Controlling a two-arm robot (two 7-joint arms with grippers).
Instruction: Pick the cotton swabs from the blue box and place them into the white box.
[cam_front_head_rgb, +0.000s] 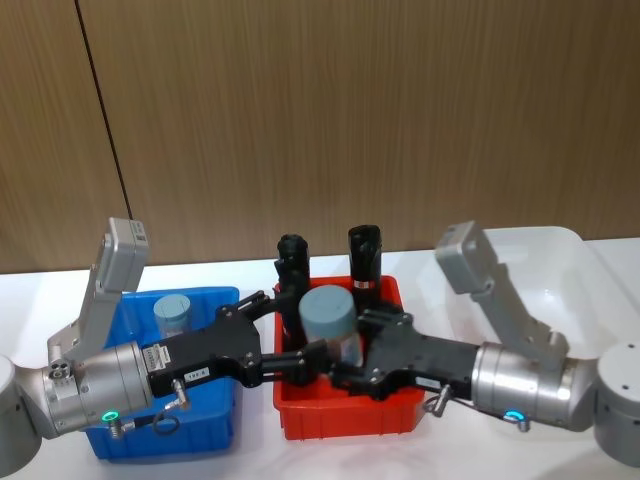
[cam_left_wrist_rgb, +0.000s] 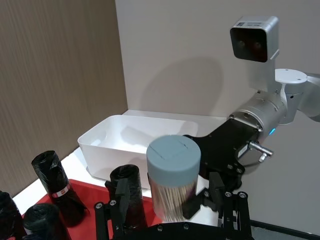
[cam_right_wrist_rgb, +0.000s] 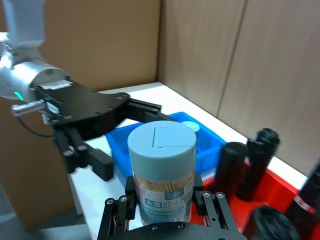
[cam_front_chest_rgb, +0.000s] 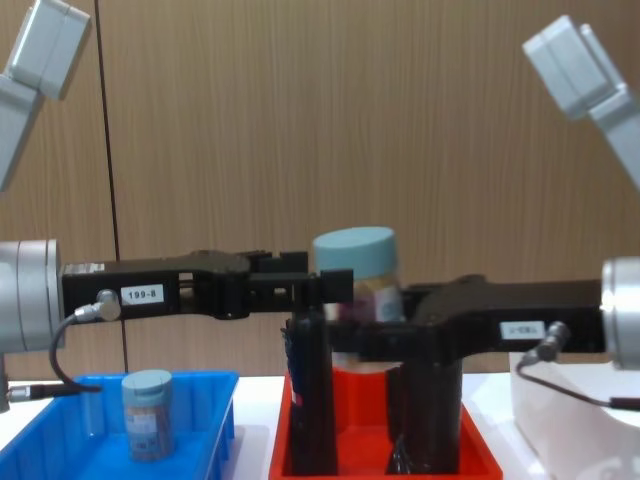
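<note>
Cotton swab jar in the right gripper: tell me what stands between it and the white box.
Nothing visible does. The right gripper holds the jar over the red bin; the black rolls stand behind it, and the white box lies to its right. The open left gripper flanks the jar.

Head view looks steeply down on the red bin (cam_front_head_rgb: 345, 420); chest view looks level across it. Both wrist views face each other, close on the cotton swabs jar (cam_front_head_rgb: 328, 312), common to all four.
</note>
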